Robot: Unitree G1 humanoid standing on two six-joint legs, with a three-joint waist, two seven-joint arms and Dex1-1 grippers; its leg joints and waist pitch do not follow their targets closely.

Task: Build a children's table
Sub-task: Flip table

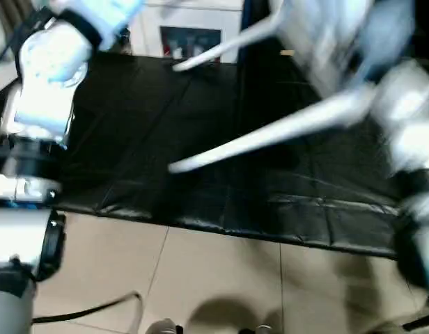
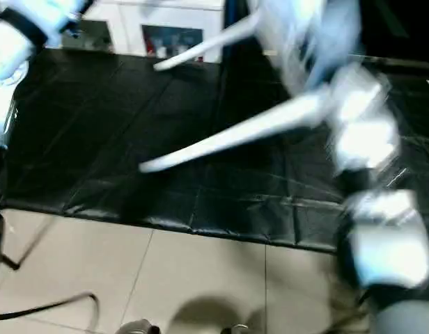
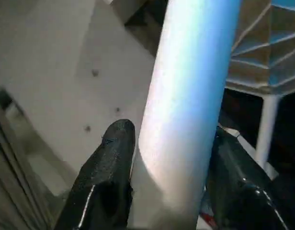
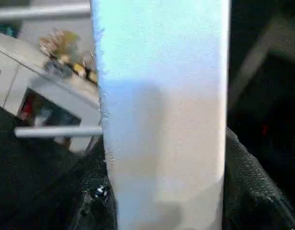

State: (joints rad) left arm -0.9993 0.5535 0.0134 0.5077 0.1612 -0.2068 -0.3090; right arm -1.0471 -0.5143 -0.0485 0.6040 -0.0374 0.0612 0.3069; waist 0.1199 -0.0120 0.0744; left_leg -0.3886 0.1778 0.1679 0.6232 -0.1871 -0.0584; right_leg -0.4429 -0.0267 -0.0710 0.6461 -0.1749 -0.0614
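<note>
The black mat [image 1: 166,139] covers the work area, beige floor tiles [image 1: 221,278] in front of it and a white cabinet [image 2: 173,35] behind. Over the mat the children's table [image 1: 326,28] hangs lifted and tipped, its tabletop up at the far right, blurred, ribbed underside showing in the left wrist view. Two legs [image 1: 270,136] stick out of it level, their free ends pointing to the robot's left, long axes lying across the mat rather than upright.

The right gripper [image 4: 162,201] clasps the thin edge of the white tabletop [image 4: 162,96] between its black fingers [image 4: 243,172], the flat panel running straight up along them. The left gripper [image 3: 171,182] has a leg [image 3: 186,96] wedged between its fingers [image 3: 109,163], touching both (grasping, not loose). Both arms carry the table, the right one by the tabletop.

Setting it upright will likely mean swinging those free ends down toward the mat
</note>
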